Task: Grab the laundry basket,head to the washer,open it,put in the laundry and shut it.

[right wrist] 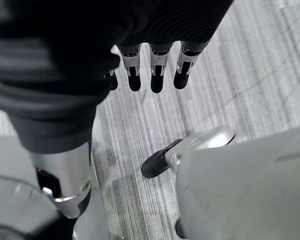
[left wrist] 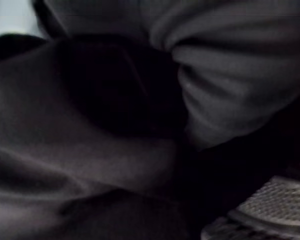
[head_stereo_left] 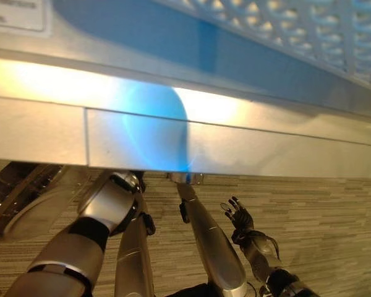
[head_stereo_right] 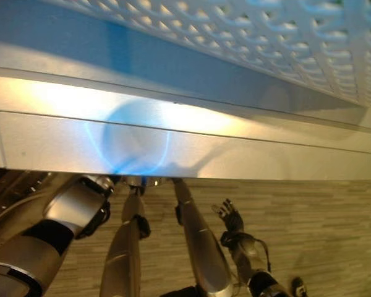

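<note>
Striped floor (head_stereo_left: pixel 334 216) lies below the washer (head_stereo_left: pixel 235 142), which carries the laundry basket (head_stereo_right: pixel 284 37). Right hand (head_stereo_left: pixel 238 216) hangs with fingers (right wrist: pixel 157 67) relaxed; left hand's cover (left wrist: pixel 270 210) meets dark cloth (left wrist: pixel 90 150), fingers untellable.

A white latticed basket (head_stereo_right: pixel 278 37) fills the top of the view, resting on the silver washer (head_stereo_right: pixel 235 154), whose flat front panel runs across the middle. Below the washer's edge lies striped grey floor (head_stereo_right: pixel 334 229), and the right hand (head_stereo_right: pixel 230 218) hangs low over it with its fingers spread loosely.
</note>
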Available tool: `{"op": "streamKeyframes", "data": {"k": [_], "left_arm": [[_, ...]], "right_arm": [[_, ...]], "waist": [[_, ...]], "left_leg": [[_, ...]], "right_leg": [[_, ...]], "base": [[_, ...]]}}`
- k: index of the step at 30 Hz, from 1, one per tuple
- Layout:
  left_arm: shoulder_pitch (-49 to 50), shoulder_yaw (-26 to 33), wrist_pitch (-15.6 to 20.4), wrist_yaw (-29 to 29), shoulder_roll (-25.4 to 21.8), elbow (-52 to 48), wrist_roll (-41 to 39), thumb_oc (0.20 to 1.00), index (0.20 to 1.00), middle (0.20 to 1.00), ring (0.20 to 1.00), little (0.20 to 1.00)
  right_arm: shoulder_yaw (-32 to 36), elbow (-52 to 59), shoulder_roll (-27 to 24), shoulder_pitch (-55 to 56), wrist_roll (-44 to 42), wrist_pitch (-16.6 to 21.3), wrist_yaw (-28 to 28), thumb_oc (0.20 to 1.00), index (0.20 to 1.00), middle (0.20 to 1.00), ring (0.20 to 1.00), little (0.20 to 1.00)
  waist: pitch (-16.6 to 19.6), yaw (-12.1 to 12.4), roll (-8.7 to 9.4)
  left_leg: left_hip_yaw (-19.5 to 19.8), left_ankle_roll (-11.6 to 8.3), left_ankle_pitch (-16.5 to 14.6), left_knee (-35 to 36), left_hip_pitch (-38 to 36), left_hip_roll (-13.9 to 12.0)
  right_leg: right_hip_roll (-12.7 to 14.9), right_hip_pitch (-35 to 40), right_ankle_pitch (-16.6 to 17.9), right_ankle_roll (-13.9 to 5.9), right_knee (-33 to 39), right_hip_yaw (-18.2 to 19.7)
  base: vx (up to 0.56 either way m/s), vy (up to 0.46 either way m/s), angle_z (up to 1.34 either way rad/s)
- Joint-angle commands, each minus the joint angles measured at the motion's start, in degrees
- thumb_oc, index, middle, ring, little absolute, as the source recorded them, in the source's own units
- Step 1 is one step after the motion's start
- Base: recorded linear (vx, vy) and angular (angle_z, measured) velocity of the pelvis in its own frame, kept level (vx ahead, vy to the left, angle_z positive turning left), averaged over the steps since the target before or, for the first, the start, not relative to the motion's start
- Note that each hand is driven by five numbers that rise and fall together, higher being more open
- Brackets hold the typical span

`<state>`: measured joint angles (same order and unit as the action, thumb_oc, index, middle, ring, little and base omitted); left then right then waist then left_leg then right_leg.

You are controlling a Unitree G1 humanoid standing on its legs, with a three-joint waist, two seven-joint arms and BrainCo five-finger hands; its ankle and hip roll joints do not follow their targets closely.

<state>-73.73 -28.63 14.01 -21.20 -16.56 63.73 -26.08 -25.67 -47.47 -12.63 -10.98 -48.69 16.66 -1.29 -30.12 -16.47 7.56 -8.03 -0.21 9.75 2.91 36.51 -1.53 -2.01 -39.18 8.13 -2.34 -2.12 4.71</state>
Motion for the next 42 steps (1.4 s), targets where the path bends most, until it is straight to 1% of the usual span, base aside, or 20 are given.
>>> {"op": "streamKeyframes", "data": {"k": [1, 6, 7, 8, 10, 11, 14, 15, 16, 17, 20, 22, 26, 27, 31, 36, 37, 39, 41, 42], "left_arm": [[-5.99, 2.39, 3.62, -0.67, -1.24, 0.86, -0.48, 0.2, 0.2, 0.2, 0.2, 0.2], [-10.46, 2.47, 4.91, -2.3, -2.62, -0.68, -1.89, 0.2, 0.2, 0.2, 0.2, 0.2], [-14.9, 6.59, 6.9, -2.2, -1.73, -1.04, -13.19, 0.2, 0.2, 0.2, 0.2, 0.2], [-15.02, 6.61, 6.96, -2.0, -1.79, -0.87, -13.41, 0.2, 0.2, 0.2, 0.2, 0.2], [-19.79, 8.86, 9.15, -0.68, -2.46, -2.04, -23.94, 0.2, 0.2, 0.2, 0.2, 0.2], [-23.08, 9.34, 11.69, -0.31, -3.13, -5.54, -31.12, 0.2, 0.2, 0.2, 0.2, 0.2], [-24.29, 8.85, 12.87, -0.27, -3.52, -8.01, -33.52, 0.2, 0.2, 0.2, 0.2, 0.2], [-25.05, 8.18, 15.03, -0.52, -3.45, -13.07, -35.81, 0.2, 0.2, 0.2, 0.2, 0.2], [-24.89, 8.2, 15.09, -0.84, -3.37, -13.48, -35.62, 0.2, 0.2, 0.2, 0.2, 0.2], [-25.31, 7.06, 16.75, -1.13, -2.23, -18.16, -36.43, 0.2, 0.2, 0.2, 0.2, 0.2], [-23.25, 6.76, 18.23, -1.45, 0.13, -23.66, -37.39, 0.2, 0.2, 0.2, 0.2, 0.2], [-22.04, 6.99, 18.48, -1.9, 1.07, -25.0, -37.19, 0.2, 0.2, 0.2, 0.2, 0.2], [-19.84, 6.56, 17.3, -2.3, 2.62, -26.37, -34.62, 0.2, 0.2, 0.2, 0.2, 0.2], [-18.5, 6.51, 16.6, -2.26, 4.02, -26.52, -33.67, 0.2, 0.2, 0.2, 0.2, 0.2], [-16.88, 6.6, 15.4, -2.23, 6.64, -25.0, -33.55, 0.2, 0.2, 0.2, 0.2, 0.2], [-16.0, 6.44, 13.88, -1.44, 7.21, -23.11, -34.16, 0.2, 0.2, 0.2, 0.2, 0.2], [-16.54, 4.99, 11.17, 0.81, 6.02, -19.94, -35.81, 1.0, 1.0, 1.0, 1.0, 1.0], [-17.19, 4.02, 10.08, 2.43, 4.49, -18.44, -36.64, 1.0, 1.0, 1.0, 1.0, 1.0], [-18.4, 0.51, 5.63, 5.11, 0.89, -13.54, -37.5, 1.0, 1.0, 1.0, 1.0, 1.0], [-19.62, -2.07, 3.17, 6.46, -1.3, -11.53, -35.34, 1.0, 1.0, 1.0, 1.0, 1.0]], "right_arm": [[0.28, 2.68, -5.21, 5.63, -0.29, 0.94, 0.97, 1.0, 1.0, 1.0, 1.0, 1.0], [-0.47, 3.83, -6.03, 6.48, -0.57, 1.03, 1.51, 1.0, 1.0, 1.0, 1.0, 1.0], [-0.96, 4.97, -6.31, 6.39, -0.74, 0.84, 1.01, 1.0, 1.0, 1.0, 1.0, 1.0], [-0.95, 5.01, -6.38, 6.38, -0.74, 0.82, 0.99, 1.0, 1.0, 1.0, 1.0, 1.0], [-0.2, 6.66, -6.93, 6.0, -1.38, 0.56, 0.75, 1.0, 1.0, 1.0, 1.0, 1.0], [0.59, 9.89, -8.72, 6.0, -1.63, 0.81, 0.39, 1.0, 1.0, 1.0, 1.0, 1.0], [1.2, 12.1, -9.75, 6.28, -1.66, 0.7, 0.27, 1.0, 1.0, 1.0, 1.0, 1.0], [2.18, 15.66, -11.04, 7.22, -2.15, 0.96, 0.3, 1.0, 1.0, 1.0, 1.0, 1.0], [2.32, 15.96, -11.14, 7.36, -2.12, 0.85, 0.2, 1.0, 1.0, 1.0, 1.0, 1.0], [3.06, 19.31, -12.85, 8.82, -2.86, 1.11, 0.63, 1.0, 1.0, 1.0, 1.0, 1.0], [4.63, 22.02, -13.54, 9.91, -2.97, 1.4, 0.39, 1.0, 1.0, 1.0, 1.0, 1.0], [4.83, 23.72, -13.85, 10.4, -3.13, 1.57, 0.53, 1.0, 1.0, 1.0, 1.0, 1.0], [4.29, 25.21, -15.38, 12.92, -3.55, 0.86, 2.62, 1.0, 1.0, 1.0, 1.0, 1.0], [3.42, 24.64, -16.01, 13.18, -3.56, 0.18, 3.34, 1.0, 1.0, 1.0, 1.0, 1.0], [1.95, 23.87, -16.65, 12.78, -3.22, -0.55, 3.58, 1.0, 1.0, 1.0, 1.0, 1.0], [1.25, 26.05, -18.45, 14.08, -2.7, -1.15, 3.96, 1.0, 1.0, 1.0, 1.0, 1.0], [1.41, 25.85, -19.2, 14.56, -2.29, -1.69, 4.56, 1.0, 1.0, 1.0, 1.0, 1.0], [1.56, 25.2, -19.26, 13.96, -2.02, -2.26, 4.41, 1.0, 1.0, 1.0, 1.0, 1.0], [2.61, 24.88, -19.83, 14.0, -1.57, -3.35, 4.83, 1.0, 1.0, 1.0, 1.0, 1.0], [3.4, 24.64, -20.15, 14.04, -1.37, -3.86, 5.12, 1.0, 1.0, 1.0, 1.0, 1.0]], "waist": [[0.32, 0.13, 2.98], [0.32, -0.48, 2.37], [0.32, -1.4, 2.26], [0.32, -1.43, 2.2], [0.32, -2.09, 1.99], [0.32, -2.69, 2.03], [0.33, -3.04, 1.53], [0.34, -3.32, 1.2], [0.35, -3.34, 0.85], [0.35, -3.5, 0.24], [0.59, -3.79, -1.47], [0.86, -4.17, -1.53], [2.31, -4.16, -1.4], [2.8, -3.85, -1.15], [3.9, -3.46, -0.78], [4.93, -3.49, -0.63], [5.36, -3.55, -0.69], [5.52, -3.4, -0.91], [5.9, -2.91, -1.74], [5.91, -2.47, -2.32]], "left_leg": [[0.32, -3.76, -10.65, -13.16, 3.76, -5.04], [0.39, -3.64, -11.79, -14.41, 4.42, -4.82], [0.28, -3.65, -12.92, -15.21, 4.41, -4.69], [0.29, -3.65, -12.97, -15.27, 4.47, -4.7], [0.34, -3.63, -13.9, -16.25, 5.05, -4.82], [0.52, -3.42, -15.12, -18.92, 6.77, -5.16], [0.82, -3.39, -16.25, -21.66, 8.66, -5.72], [1.42, -3.44, -17.13, -24.84, 11.11, -6.35], [1.74, -3.47, -17.44, -25.64, 11.86, -6.49], [2.69, -3.63, -18.45, -29.81, 15.08, -7.32], [3.74, -4.57, -19.7, -35.56, 19.83, -8.42], [3.29, -5.36, -19.86, -39.72, 22.77, -9.92], [2.95, -5.82, -21.01, -44.27, 25.94, -11.82], [3.26, -5.77, -21.31, -46.09, 27.26, -12.04], [3.48, -5.84, -21.74, -47.6, 28.83, -12.65], [3.65, -5.89, -21.92, -48.28, 29.35, -13.19], [3.78, -5.93, -21.98, -48.43, 29.45, -13.26], [3.85, -5.9, -21.9, -48.28, 29.48, -13.2], [4.06, -5.62, -21.42, -47.59, 29.26, -12.77], [4.07, -5.38, -21.12, -46.92, 28.74, -12.4]], "right_leg": [[6.89, 0.13, -0.64, -5.96, -0.18, -4.42], [7.05, -0.8, -0.89, -5.77, -0.86, -3.87], [6.79, -1.2, -1.53, -5.61, -1.58, -3.39], [6.78, -1.25, -1.57, -5.61, -1.63, -3.39], [6.33, -2.39, -2.5, -5.51, -3.14, -3.01], [5.66, -4.13, -3.88, -5.29, -5.85, -2.79], [5.49, -5.64, -5.04, -5.35, -7.71, -3.21], [5.37, -7.9, -6.07, -5.11, -10.84, -3.54], [5.27, -8.41, -6.32, -5.08, -11.38, -3.76], [4.98, -11.3, -8.04, -4.5, -15.52, -3.94], [4.62, -16.1, -11.64, -3.21, -23.21, -5.14], [3.98, -19.51, -13.75, -1.83, -29.08, -5.69], [3.43, -23.21, -15.98, -0.3, -34.81, -6.7], [3.19, -24.39, -16.55, 0.26, -37.05, -7.19], [2.98, -25.57, -17.42, 1.07, -38.82, -8.33], [2.78, -25.95, -17.9, 1.47, -39.69, -8.68], [2.84, -25.54, -17.63, 1.3, -39.34, -8.93], [2.91, -25.32, -17.47, 1.15, -38.96, -8.96], [3.28, -24.51, -17.15, 0.87, -38.24, -9.04], [3.52, -23.72, -17.08, 0.69, -37.85, -8.95]], "base": [[0.03, -0.012, -0.19], [0.02, -0.002, -0.04], [0.04, 0.0, 0.02], [0.06, 0.01, 0.02], [0.04, 0.002, -0.02], [0.03, -0.013, -0.04], [0.01, -0.039, -0.02], [0.0, -0.065, -0.04], [0.0, -0.156, 0.02], [0.0, -0.124, 0.1], [0.03, -0.18, 0.25], [0.04, -0.138, 0.31], [0.02, -0.1, 0.18], [0.02, -0.099, 0.17], [-0.01, -0.057, 0.1], [-0.01, -0.013, 0.02], [0.0, 0.0, 0.0], [0.0, 0.0, 0.0], [0.0, 0.013, -0.02], [-0.02, 0.039, -0.04]]}}
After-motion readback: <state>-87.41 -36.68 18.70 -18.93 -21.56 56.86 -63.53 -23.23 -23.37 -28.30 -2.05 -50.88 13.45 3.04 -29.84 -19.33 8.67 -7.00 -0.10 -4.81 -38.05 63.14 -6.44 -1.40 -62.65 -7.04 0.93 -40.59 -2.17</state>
